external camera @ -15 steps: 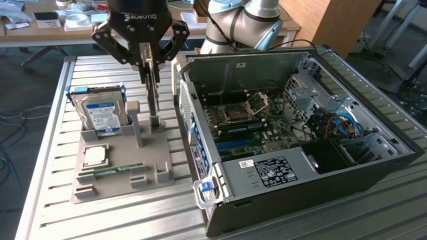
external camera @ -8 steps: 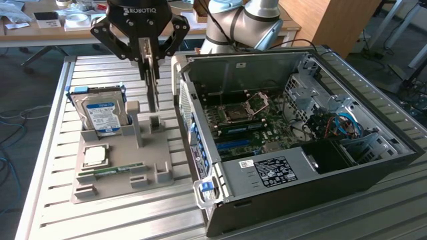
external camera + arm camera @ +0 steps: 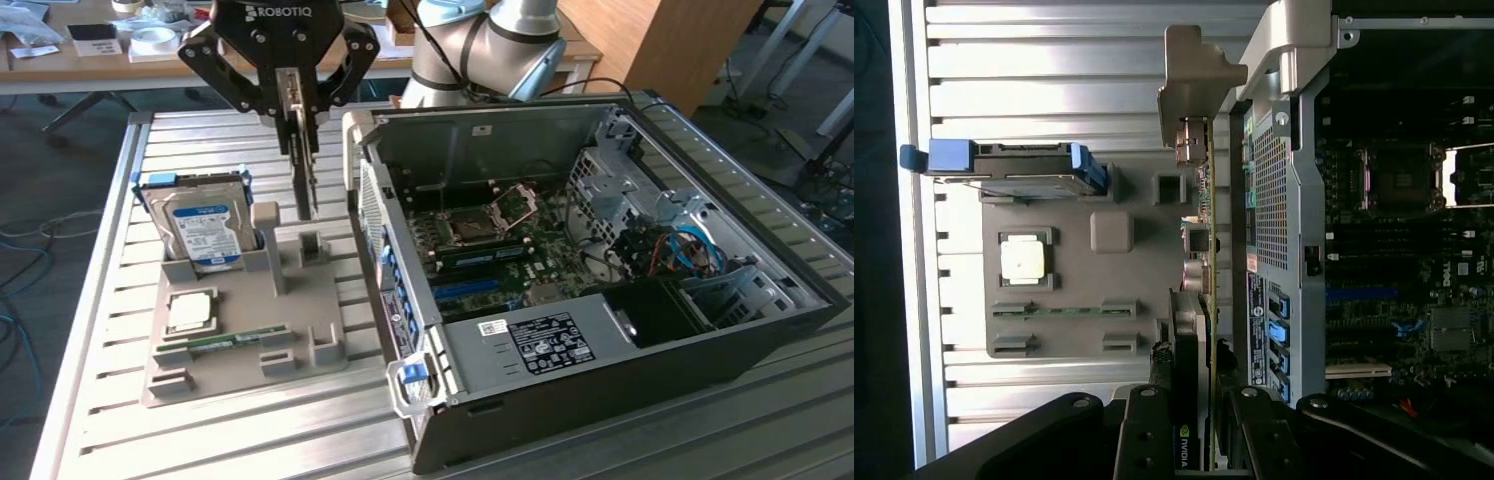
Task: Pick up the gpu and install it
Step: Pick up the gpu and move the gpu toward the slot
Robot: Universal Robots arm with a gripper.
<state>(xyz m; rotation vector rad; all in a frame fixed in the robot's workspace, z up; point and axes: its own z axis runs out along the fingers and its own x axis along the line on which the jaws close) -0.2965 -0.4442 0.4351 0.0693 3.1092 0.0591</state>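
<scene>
Above the grey holder (image 3: 254, 365) on the slatted metal table (image 3: 94, 420), the gripper (image 3: 296, 120) hung with its fingers pointing down and pressed against both flat faces of the gpu (image 3: 306, 185). The card stood on edge, upright, its lower end just over the holder's back posts and close beside the open computer case (image 3: 747, 300). Whether that lower end touched a post could not be told.

From the wrist view the gripper (image 3: 1199, 405) clamped the gpu (image 3: 1191, 330) at the fan end. The card's thin edge ran away from the camera, and its bent metal bracket was at the far end. The card lay in the gap between the holder (image 3: 1144, 300) and the outer wall of the case (image 3: 1279, 200).

On the exterior view's left of the card, a hard drive (image 3: 200, 225) with a blue and white label stood upright in the holder. Nearer the camera in the holder lay a square silver processor (image 3: 190, 310) and a narrow green memory stick (image 3: 234, 340). Inside the case the motherboard (image 3: 494, 240) lay exposed, with a labelled power supply (image 3: 547, 345) at the near end.
</scene>
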